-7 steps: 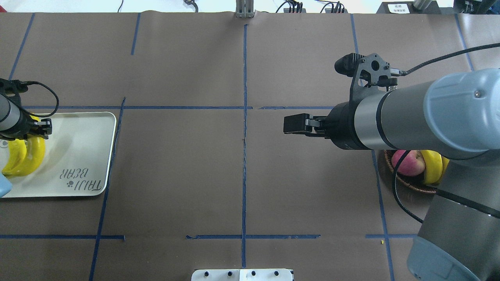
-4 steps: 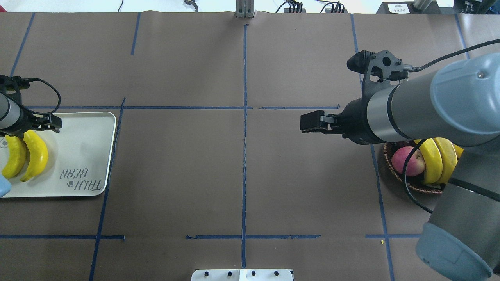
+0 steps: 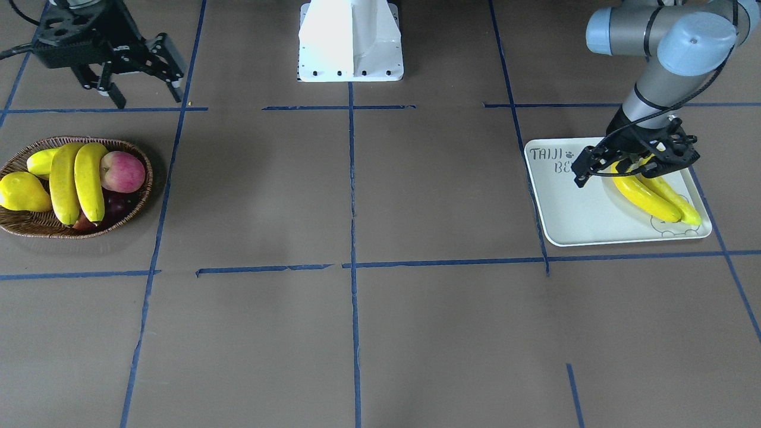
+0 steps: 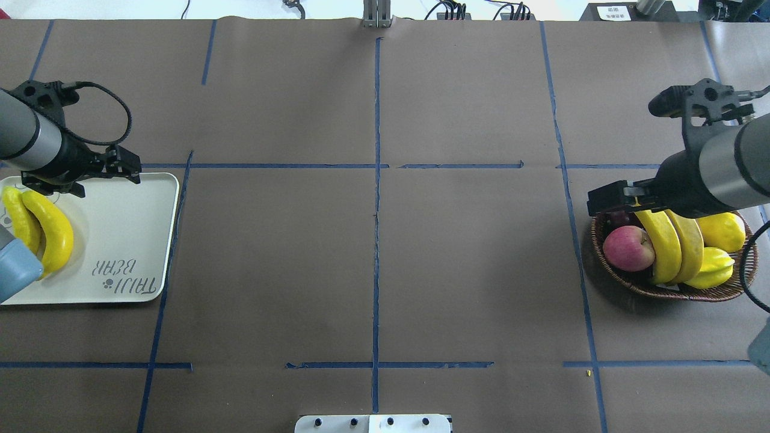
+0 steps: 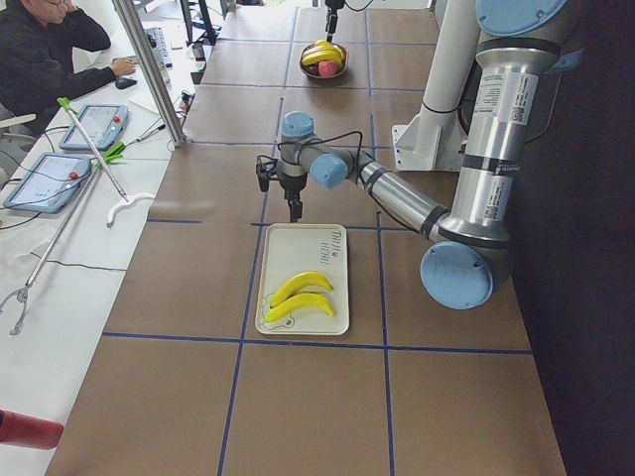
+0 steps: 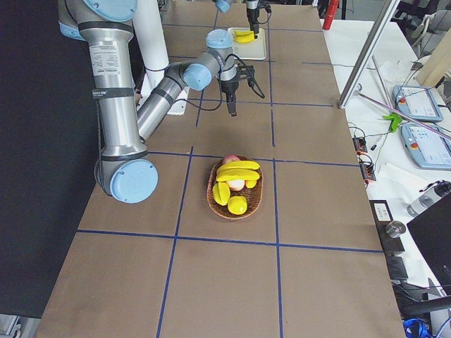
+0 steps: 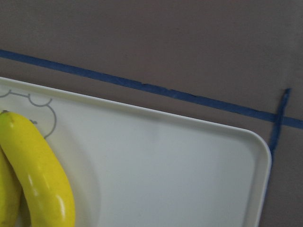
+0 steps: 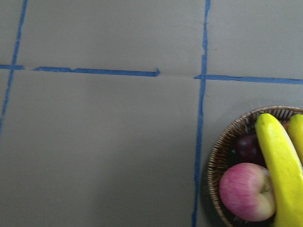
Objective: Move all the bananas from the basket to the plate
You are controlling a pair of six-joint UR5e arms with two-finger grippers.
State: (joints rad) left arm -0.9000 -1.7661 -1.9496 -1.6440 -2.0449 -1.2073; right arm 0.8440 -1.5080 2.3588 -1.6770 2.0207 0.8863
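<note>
Brown paper tabletop (image 4: pixel 373 270), oval woven wicker basket (image 3: pixel 128 217), smooth white plate (image 3: pixel 576 208)

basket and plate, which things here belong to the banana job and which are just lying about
Job:
basket bananas, two left to move
plate bananas, two already there
basket
plate

Lying about, all in the basket:
apple
pear
ridged fruit
</note>
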